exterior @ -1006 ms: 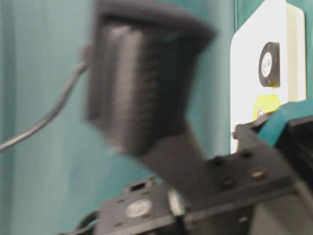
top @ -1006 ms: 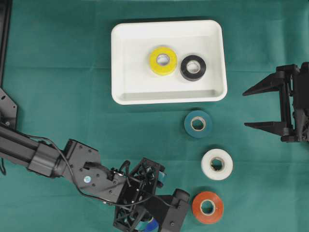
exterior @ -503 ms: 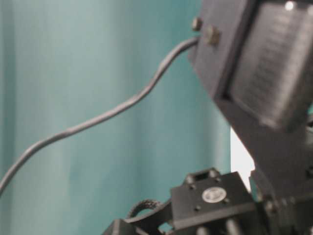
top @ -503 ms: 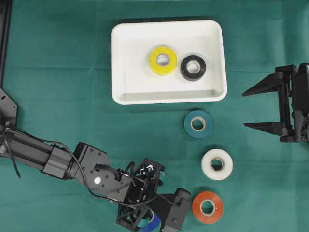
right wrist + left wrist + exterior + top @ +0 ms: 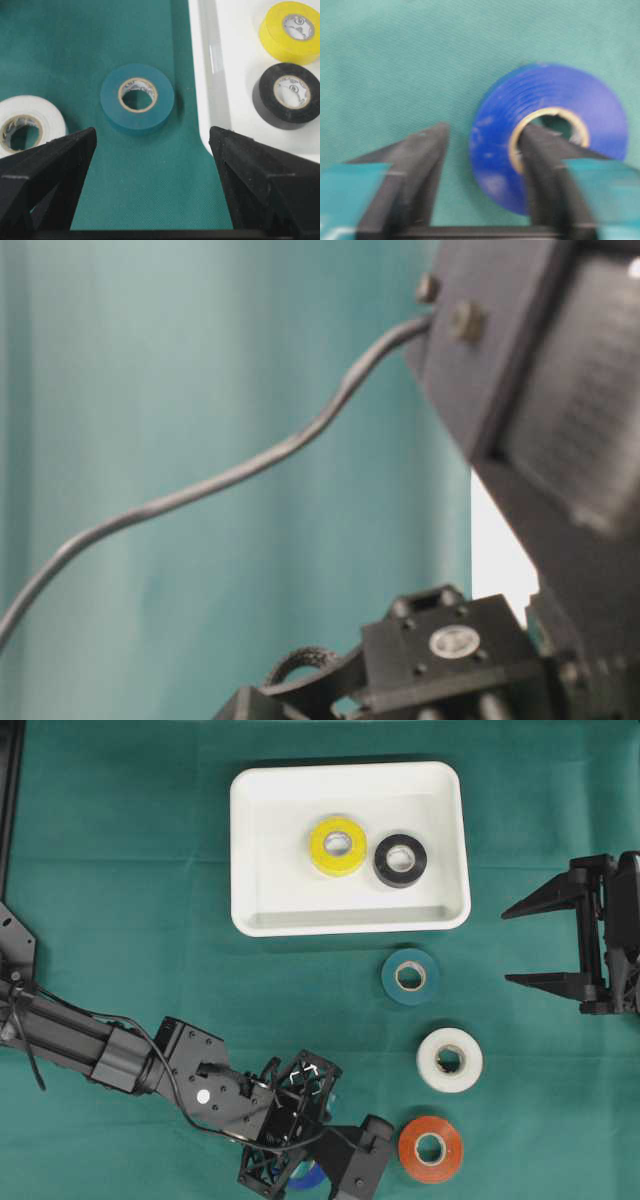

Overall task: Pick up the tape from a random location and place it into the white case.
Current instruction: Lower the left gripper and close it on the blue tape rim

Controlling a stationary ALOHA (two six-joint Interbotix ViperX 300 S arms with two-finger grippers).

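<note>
Green cloth (image 5: 130,890) covers the whole table; the widest bare stretch is the upper left and the band between the white case (image 5: 262,910) and the left arm. White case sits top centre, long edge level, raised rim all round; inside it a yellow roll (image 5: 337,845) and a black roll (image 5: 400,860) lie flat just beside each other, leaving about the left third of the case floor bare. Below the case's lower right corner three rolls run down in a loose line, each apart from the next: teal roll (image 5: 410,977), white roll (image 5: 449,1060), orange roll (image 5: 430,1149). Blue tape (image 5: 547,135) lies flat at the bottom edge of the overhead view, just left of the orange roll, mostly hidden under the left gripper (image 5: 485,170). Wrist view: one finger inside the cardboard core, the other outside the roll with cloth showing between them; jaws look partly closed, grip cannot be confirmed, picture blurred. Right gripper (image 5: 530,942) at the right edge, jaws wide apart, holding nothing.
</note>
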